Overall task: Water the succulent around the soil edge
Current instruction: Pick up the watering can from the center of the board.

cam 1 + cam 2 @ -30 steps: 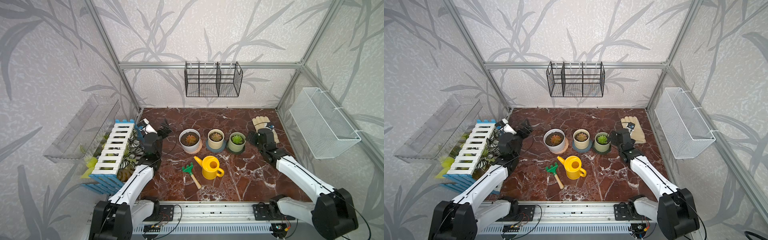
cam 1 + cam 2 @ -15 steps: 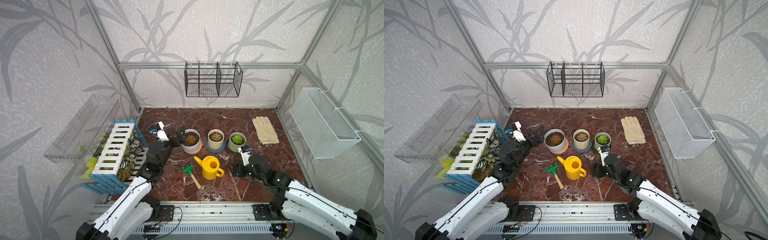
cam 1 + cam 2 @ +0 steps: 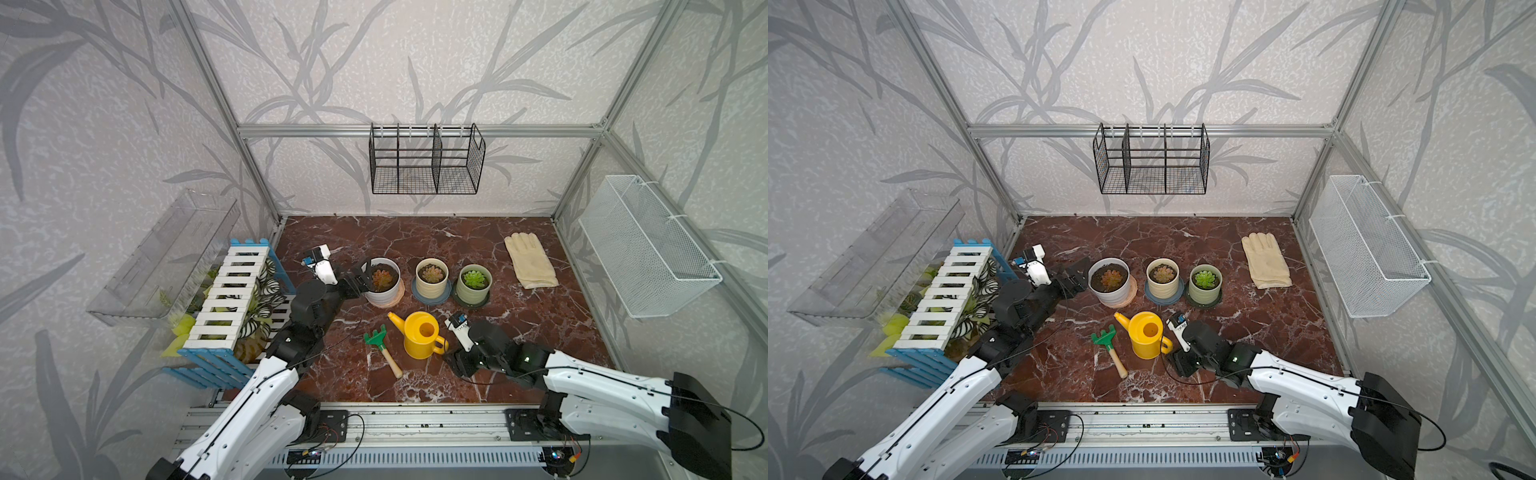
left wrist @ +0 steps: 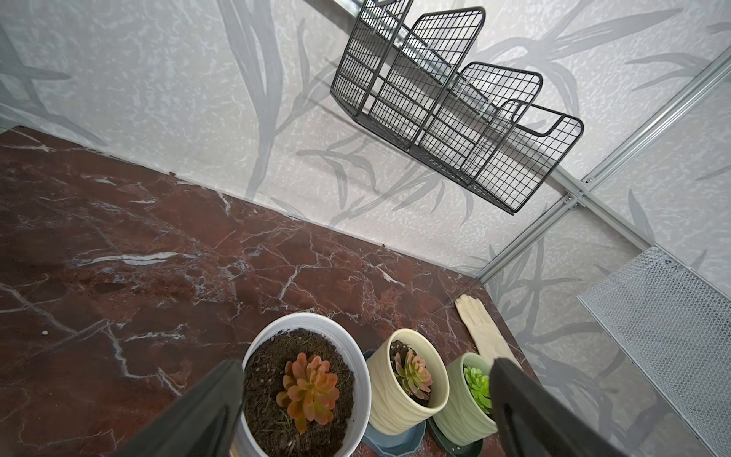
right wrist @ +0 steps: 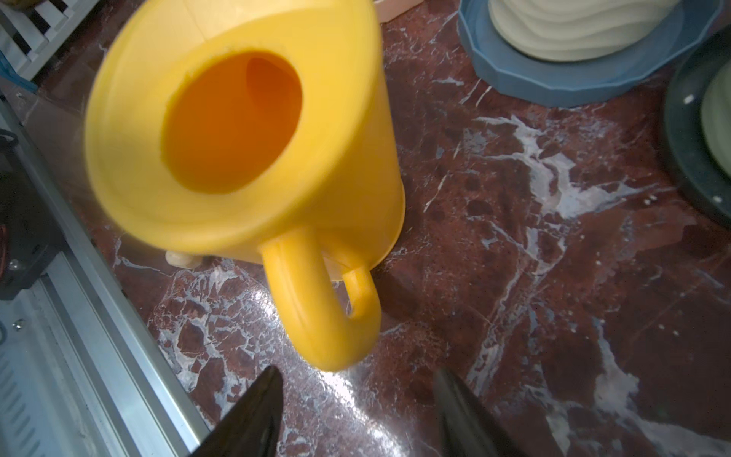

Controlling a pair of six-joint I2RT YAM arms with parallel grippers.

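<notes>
Three potted succulents stand in a row: an orange one in a white pot, a pinkish one in a cream pot, and a green one in a green pot. In front of them stands a yellow watering can. My left gripper is open, its jaws held well above the white pot's near rim. My right gripper is open, low over the floor, just short of the can's handle, holding nothing.
A green hand rake lies left of the can. A cream glove lies at the back right. A blue-and-white crate of plants lines the left side. A black wire basket and a white mesh basket hang on the walls.
My right arm swung from beside the green pot and glove down to the front, behind the can's handle, its jaws narrowing. My left gripper moved from the crate to the white pot.
</notes>
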